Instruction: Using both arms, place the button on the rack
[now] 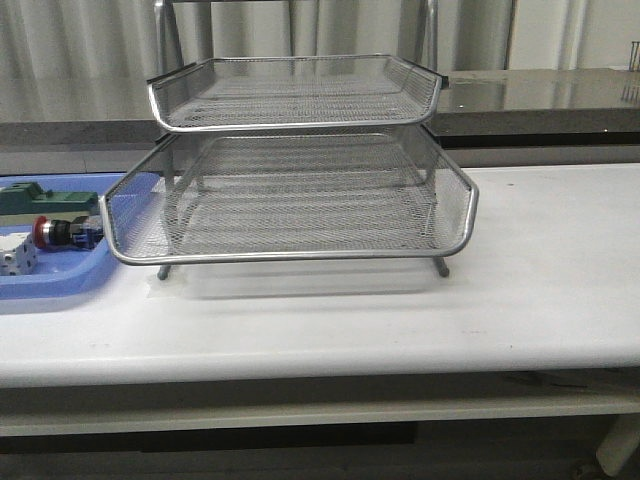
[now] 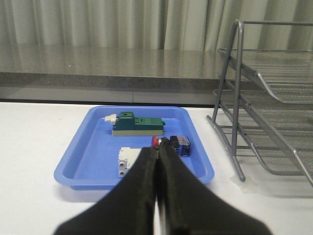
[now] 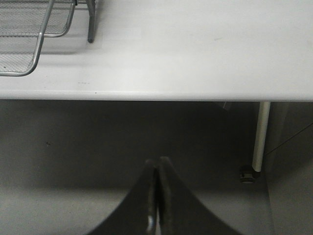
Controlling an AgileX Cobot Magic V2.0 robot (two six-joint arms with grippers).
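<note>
The button (image 1: pixel 64 233) is laid on its side in the blue tray (image 1: pixel 60 283) at the left end of the counter (image 1: pixel 540 280), its long axis running roughly along the counter's width: the rounded red cap is turned away from the rack (image 1: pixel 300 180), and the blue end block is turned towards it, just beside the tray's near-rack rim. Between cap and block a dark cylindrical body with a silvery band can be made out. In the same tray a green block (image 2: pixel 134 124) on a pale base is seen farther back, and a small white cube (image 2: pixel 125 161) is set beside the button's cap end, nearer the front rim. The tray is of smooth moulded plastic with a raised lip and rounded corners. The rack, of silver wire mesh framed by thin round rod and carried on slim legs, is stood at the middle of the matt white counter, its lower tray drawn forward. The left hand (image 2: pixel 157 161) is shown pressed together, holding nothing, in line with the button. The right hand (image 3: pixel 157 169) is likewise pressed together and empty, held higher than the counter, out past its front edge.
</note>
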